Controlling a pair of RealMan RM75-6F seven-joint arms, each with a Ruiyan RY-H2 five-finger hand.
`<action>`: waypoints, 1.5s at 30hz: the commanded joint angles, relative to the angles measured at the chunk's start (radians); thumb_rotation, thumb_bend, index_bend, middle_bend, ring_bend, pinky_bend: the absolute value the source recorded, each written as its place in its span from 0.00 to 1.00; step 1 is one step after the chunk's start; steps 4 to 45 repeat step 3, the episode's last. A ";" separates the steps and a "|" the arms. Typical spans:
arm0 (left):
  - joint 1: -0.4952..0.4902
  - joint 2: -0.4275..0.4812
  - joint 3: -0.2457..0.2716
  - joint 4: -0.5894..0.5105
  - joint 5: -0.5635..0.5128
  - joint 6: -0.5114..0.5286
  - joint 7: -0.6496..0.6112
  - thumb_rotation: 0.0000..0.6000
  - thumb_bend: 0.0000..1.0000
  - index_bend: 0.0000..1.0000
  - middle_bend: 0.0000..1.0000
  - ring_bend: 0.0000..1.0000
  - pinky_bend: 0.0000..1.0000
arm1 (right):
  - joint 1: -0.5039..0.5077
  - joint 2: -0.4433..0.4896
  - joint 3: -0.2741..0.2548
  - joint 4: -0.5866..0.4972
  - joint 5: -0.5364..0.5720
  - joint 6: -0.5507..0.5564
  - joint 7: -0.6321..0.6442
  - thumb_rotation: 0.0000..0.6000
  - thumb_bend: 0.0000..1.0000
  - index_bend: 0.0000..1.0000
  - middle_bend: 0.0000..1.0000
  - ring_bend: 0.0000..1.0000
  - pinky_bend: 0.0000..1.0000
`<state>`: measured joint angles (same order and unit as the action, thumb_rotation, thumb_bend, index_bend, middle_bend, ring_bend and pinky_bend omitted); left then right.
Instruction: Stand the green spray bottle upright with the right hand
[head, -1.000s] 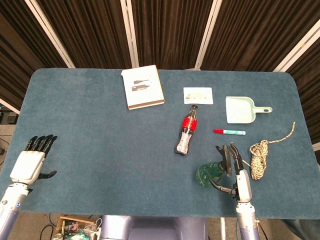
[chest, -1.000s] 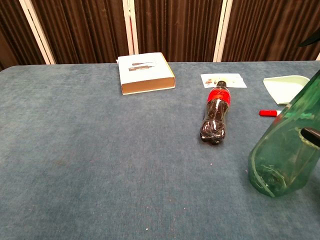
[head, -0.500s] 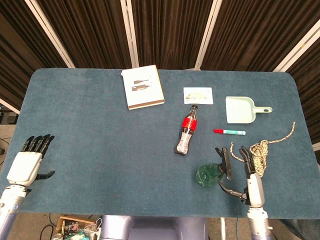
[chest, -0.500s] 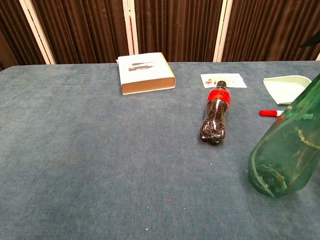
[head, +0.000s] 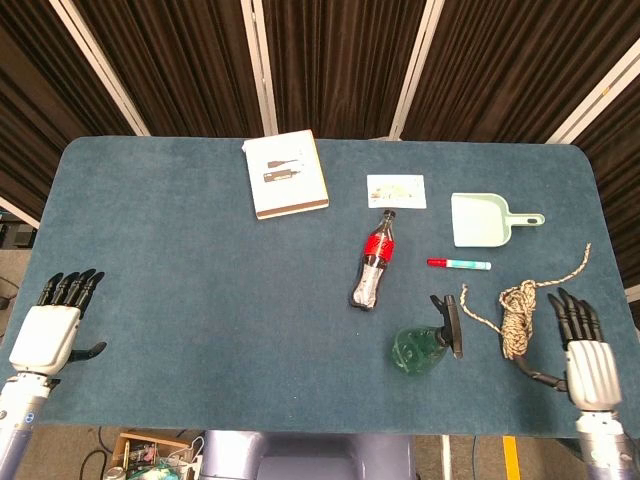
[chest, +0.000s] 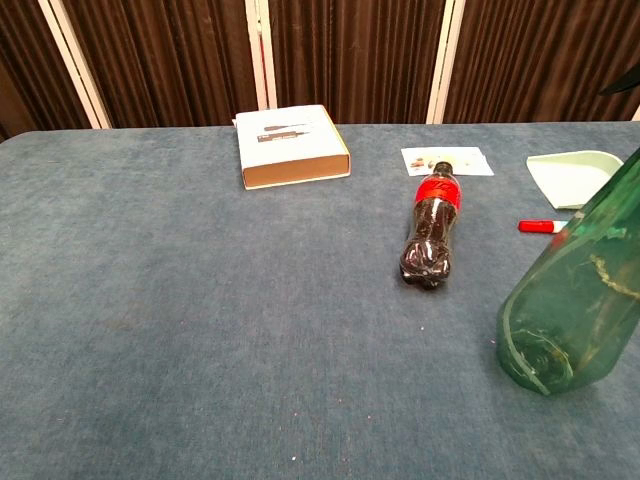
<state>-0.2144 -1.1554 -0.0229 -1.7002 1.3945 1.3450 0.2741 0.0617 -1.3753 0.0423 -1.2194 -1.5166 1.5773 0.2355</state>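
Observation:
The green spray bottle (head: 425, 347) stands upright near the table's front edge, its black nozzle on top. In the chest view its green body (chest: 577, 297) fills the right side and nothing touches it. My right hand (head: 584, 350) is open at the front right corner, well to the right of the bottle, fingers apart and holding nothing. Over at the front left corner my left hand (head: 52, 325) is open too and empty. Neither hand shows in the chest view.
A coiled rope (head: 520, 312) lies between the bottle and my right hand. A cola bottle (head: 374, 269) lies on its side in the middle. To its right are a red marker (head: 458, 264) and a mint dustpan (head: 482, 220), and behind it are a card (head: 396, 190) and a white box (head: 287, 174).
My right hand let go of the green bottle and drew away to the right, past the rope. The bottle stays standing. My left hand barely moved.

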 joint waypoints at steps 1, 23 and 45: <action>0.005 -0.013 -0.001 -0.008 -0.009 0.007 0.027 1.00 0.06 0.05 0.04 0.04 0.00 | -0.016 0.180 0.028 -0.275 0.177 -0.141 -0.217 1.00 0.24 0.00 0.00 0.00 0.00; 0.005 -0.014 0.001 -0.009 -0.009 0.003 0.032 1.00 0.06 0.05 0.04 0.04 0.00 | -0.022 0.212 0.035 -0.329 0.202 -0.146 -0.234 1.00 0.24 0.00 0.00 0.00 0.00; 0.005 -0.014 0.001 -0.009 -0.009 0.003 0.032 1.00 0.06 0.05 0.04 0.04 0.00 | -0.022 0.212 0.035 -0.329 0.202 -0.146 -0.234 1.00 0.24 0.00 0.00 0.00 0.00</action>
